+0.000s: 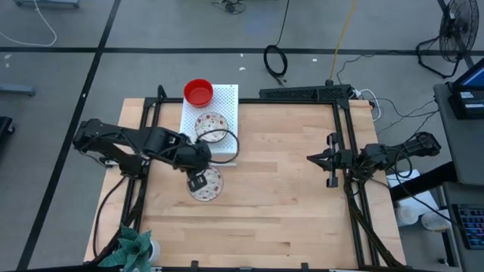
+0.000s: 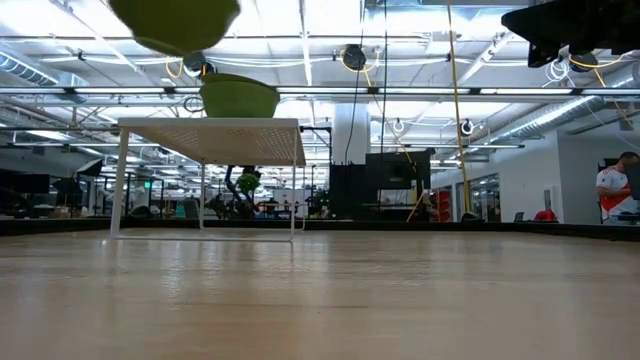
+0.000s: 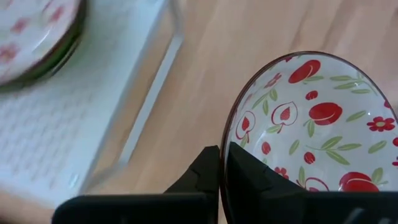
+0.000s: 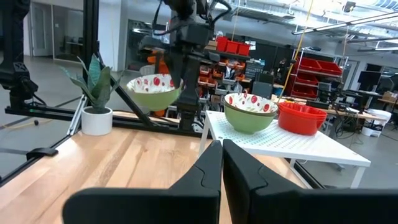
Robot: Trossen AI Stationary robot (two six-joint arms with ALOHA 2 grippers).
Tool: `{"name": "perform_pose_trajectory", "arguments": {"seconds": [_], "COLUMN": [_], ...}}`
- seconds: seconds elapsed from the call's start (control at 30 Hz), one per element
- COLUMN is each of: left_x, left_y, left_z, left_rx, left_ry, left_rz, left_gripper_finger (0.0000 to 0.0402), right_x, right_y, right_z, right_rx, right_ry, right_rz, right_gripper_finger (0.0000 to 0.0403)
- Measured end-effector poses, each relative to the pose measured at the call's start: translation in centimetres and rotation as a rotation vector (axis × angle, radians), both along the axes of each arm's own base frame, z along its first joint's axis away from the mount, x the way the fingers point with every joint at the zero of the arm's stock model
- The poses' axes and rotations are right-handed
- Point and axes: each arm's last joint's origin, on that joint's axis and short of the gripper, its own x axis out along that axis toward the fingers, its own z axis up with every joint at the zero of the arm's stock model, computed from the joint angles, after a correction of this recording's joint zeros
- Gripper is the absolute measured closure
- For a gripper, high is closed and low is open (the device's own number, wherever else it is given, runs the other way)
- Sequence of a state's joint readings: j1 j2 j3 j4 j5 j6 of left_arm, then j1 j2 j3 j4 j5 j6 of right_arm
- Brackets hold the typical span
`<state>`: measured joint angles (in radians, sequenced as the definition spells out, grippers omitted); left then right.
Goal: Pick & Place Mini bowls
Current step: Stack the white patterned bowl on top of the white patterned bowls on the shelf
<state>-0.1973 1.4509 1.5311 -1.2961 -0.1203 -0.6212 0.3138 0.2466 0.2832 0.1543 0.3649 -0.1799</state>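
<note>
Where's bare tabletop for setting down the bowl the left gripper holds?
Free: the wood between the left gripper with its floral bowl and the right gripper, plus the near strip. Crowded: the white board, carrying a red bowl and a floral stack.

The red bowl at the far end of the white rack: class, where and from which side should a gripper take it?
Grip the red bowl by its rim, coming from above. It sits upright and open on the white rack, its thin rim exposed; avoid the side facing the patterned bowl close beside it.
</note>
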Motion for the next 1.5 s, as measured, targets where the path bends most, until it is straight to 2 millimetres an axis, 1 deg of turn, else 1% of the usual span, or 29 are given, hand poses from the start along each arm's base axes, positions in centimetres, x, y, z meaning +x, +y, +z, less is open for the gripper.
{"name": "perform_pose_trajectory", "arguments": {"seconds": [0.13,0.27,0.37,0.5,0.63,0.73,0.83,0.93,1.07,1.13,1.2,1.3,1.4,1.5], "left_x": [-1.5,-3.2,-4.4,-6.1,-8.0,-9.1,-9.7,-9.6,-8.7,-8.2,-7.6,-6.4,-5.0,-4.0], "left_y": [1.0,2.4,3.5,4.7,6.1,7.3,8.4,9.4,10.7,11.2,11.7,12.3,12.5,13.0], "left_z": [0.5,1.5,2.3,3.4,4.5,4.9,5.1,4.9,4.4,4.6,5.4,7.1,9.0,10.5], "left_rx": [-0.046,-0.065,-0.076,-0.103,-0.164,-0.208,-0.265,-0.287,-0.284,-0.278,-0.264,-0.241,-0.175,-0.108], "left_ry": [0.057,0.057,0.022,-0.038,-0.098,-0.13,-0.136,-0.136,-0.103,-0.1,-0.125,-0.176,-0.229,-0.279], "left_rz": [0.104,0.193,0.244,0.303,0.386,0.475,0.536,0.581,0.595,0.589,0.572,0.553,0.514,0.524], "left_gripper_finger": [0.0391,0.0388,0.0382,0.0391,0.0388,0.0382,0.0391,0.0391,0.0385,0.0389,0.0391,0.0391,0.0387,0.039], "right_x": [0.0,0.1,0.1,0.1,0.1,0.1,0.1,0.1,0.1,0.1,0.1,0.1,0.1,0.1], "right_y": [0.0,0.0,0.0,0.0,0.0,0.0,0.0,0.0,0.0,0.0,0.0,0.0,0.0,0.0], "right_z": [0.0,0.0,0.0,0.0,0.0,0.0,0.0,0.1,0.2,0.2,0.2,0.2,0.2,0.2], "right_rx": [0.0,-0.001,-0.001,-0.001,-0.001,0.0,0.0,0.003,0.001,-0.005,-0.007,-0.01,-0.009,-0.009], "right_ry": [0.002,0.004,0.004,0.004,0.002,0.002,0.002,-0.008,-0.018,-0.019,-0.018,-0.018,-0.018,-0.018], "right_rz": [0.0,-0.001,-0.001,-0.001,-0.001,-0.001,-0.001,-0.001,-0.001,-0.002,-0.002,-0.003,-0.002,-0.002], "right_gripper_finger": [0.0403,0.0403,0.0403,0.0403,0.0403,0.0403,0.0403,0.0403,0.0403,0.0403,0.0403,0.0403,0.0403,0.0403]}}
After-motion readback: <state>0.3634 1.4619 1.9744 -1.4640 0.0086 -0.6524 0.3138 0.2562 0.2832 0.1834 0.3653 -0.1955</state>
